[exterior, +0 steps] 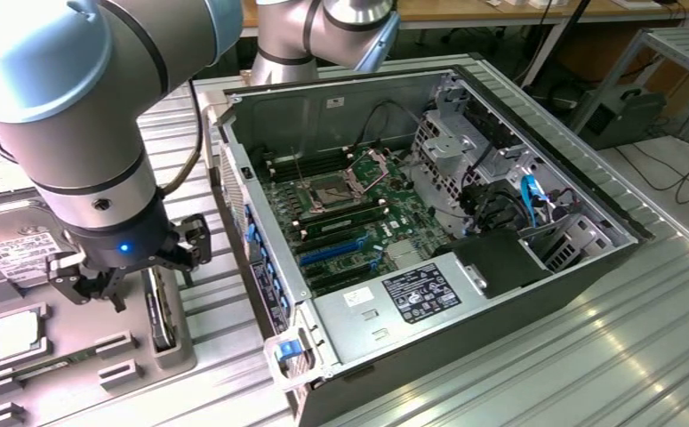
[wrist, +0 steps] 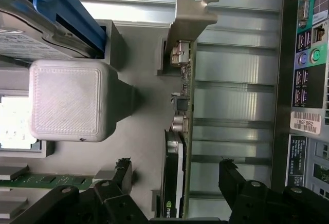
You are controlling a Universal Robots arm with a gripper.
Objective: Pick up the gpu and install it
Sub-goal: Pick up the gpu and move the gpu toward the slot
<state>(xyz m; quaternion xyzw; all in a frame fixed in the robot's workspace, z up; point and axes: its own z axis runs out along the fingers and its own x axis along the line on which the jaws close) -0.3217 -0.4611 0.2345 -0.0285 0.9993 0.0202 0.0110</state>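
Black gpu (wrist: 180, 131) on edge in grey holder (wrist: 146, 147), gripper (wrist: 175, 171) spread above

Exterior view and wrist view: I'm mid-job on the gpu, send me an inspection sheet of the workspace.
Surface: ribbed metal table carrying a gray holder and the open computer case.
Job's things: gpu stands on edge in the holder's slot, not yet lifted; blue expansion slots in the case look free.
Clutter: hard drive and processor chip lie in the holder.
Grippers: gripper open, fingers either side of the gpu, apart from it.
Cables: blue cable and black ones inside the case.
Surroundings: workbench behind; loose cables on the floor at the exterior view's right.
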